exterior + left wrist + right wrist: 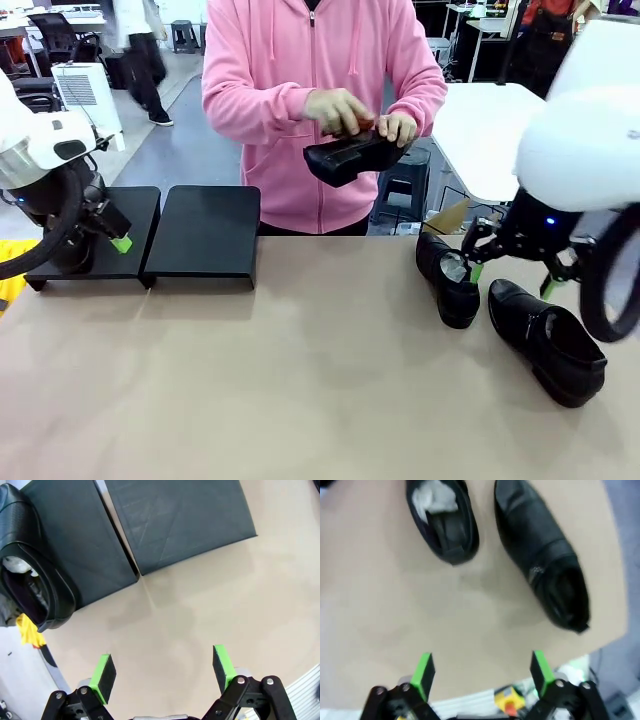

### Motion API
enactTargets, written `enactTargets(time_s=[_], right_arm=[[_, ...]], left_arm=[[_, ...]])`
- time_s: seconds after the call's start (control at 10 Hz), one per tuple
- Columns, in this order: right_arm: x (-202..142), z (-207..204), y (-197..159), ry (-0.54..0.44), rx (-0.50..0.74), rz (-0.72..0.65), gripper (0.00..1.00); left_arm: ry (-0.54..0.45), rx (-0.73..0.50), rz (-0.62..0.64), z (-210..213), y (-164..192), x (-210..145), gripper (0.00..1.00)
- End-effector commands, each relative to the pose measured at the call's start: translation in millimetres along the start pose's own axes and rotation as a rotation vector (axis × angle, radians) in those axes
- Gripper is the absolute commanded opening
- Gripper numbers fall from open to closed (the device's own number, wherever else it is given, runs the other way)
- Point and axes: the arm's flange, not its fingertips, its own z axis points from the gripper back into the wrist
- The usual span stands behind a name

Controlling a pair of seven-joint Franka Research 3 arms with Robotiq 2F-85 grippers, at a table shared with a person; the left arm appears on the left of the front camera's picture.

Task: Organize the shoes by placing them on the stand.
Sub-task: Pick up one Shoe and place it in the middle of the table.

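Lying on the table [300,400] at right, the nearer shoe [548,340] and farther shoe [448,280] sat by the spread right gripper [512,280]; a person's hands [338,110] held a third shoe [350,158]; the left gripper [162,672], also spread, hovered near the stand [205,230].

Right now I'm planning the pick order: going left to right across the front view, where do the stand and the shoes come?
stand → held-up shoe → shoe with pale lining showing → rightmost shoe
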Motion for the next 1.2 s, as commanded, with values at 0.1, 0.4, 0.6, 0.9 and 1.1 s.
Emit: enactTargets(time_s=[0.1, 0.4, 0.6, 0.9, 1.1], right_arm=[[-21, 9, -13, -0.007, 0.039, -0.037, 1.00], [-6, 5, -6, 0.001, 0.017, -0.010, 1.00], [12, 6, 15, -0.029, -0.013, 0.039, 1.00], [70, -11, 47, 0.014, 0.012, 0.096, 1.00], [95, -32, 72, 0.018, -0.009, 0.102, 1.00]], left_arm=[[-0.013, 0.003, 0.006, -2, 0, -2, 1.00], [-0.013, 0.003, 0.006, -2, 0, -2, 1.00], [-0.013, 0.003, 0.006, -2, 0, -2, 1.00], [-0.013, 0.003, 0.006, -2, 0, -2, 1.00], [-0.013, 0.003, 0.006, -2, 0, -2, 1.00]])
